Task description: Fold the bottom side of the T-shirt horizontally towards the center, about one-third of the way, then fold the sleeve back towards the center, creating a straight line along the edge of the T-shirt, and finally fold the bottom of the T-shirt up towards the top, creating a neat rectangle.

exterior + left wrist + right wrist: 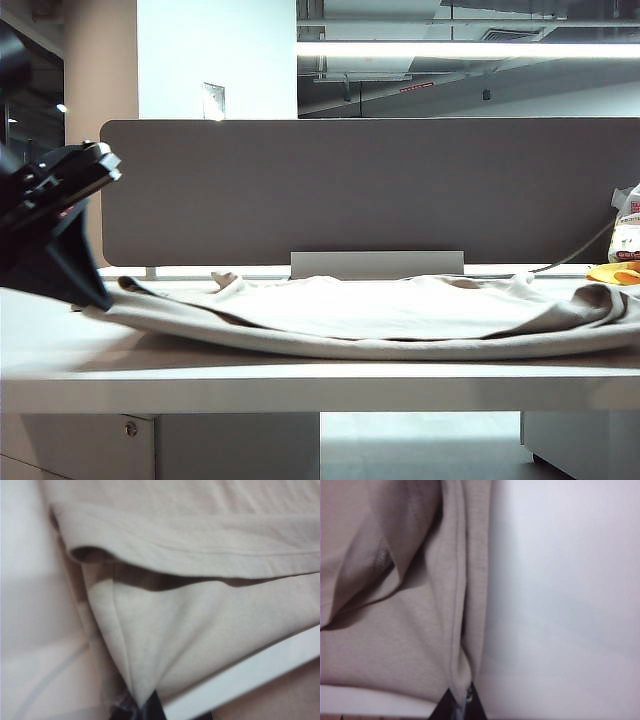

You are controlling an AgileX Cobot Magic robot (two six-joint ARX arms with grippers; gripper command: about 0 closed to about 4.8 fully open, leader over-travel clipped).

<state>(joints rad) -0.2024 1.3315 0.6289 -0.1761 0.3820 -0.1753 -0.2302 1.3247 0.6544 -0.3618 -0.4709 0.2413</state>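
The beige T-shirt (pixel 380 315) lies spread across nearly the whole width of the table (pixel 300 385). At its left end my left gripper (pixel 100 298) is shut on a pinch of the cloth. The left wrist view shows the fabric (pixel 190 630) drawn to a point between the dark fingertips of that gripper (pixel 142 709), and a hemmed edge with a stitch line (pixel 225 550) folded over above it. My right gripper (pixel 462 702) is shut on a lengthwise fold of the shirt (pixel 455 630). That gripper is outside the exterior view, where the shirt's right end (pixel 610 300) is bunched and raised.
A grey partition panel (pixel 370 185) stands along the back of the table. Yellow-and-white packages (pixel 625 250) sit at the back right, with a cable (pixel 580 250) running to them. The table's front edge (pixel 300 372) runs just before the shirt.
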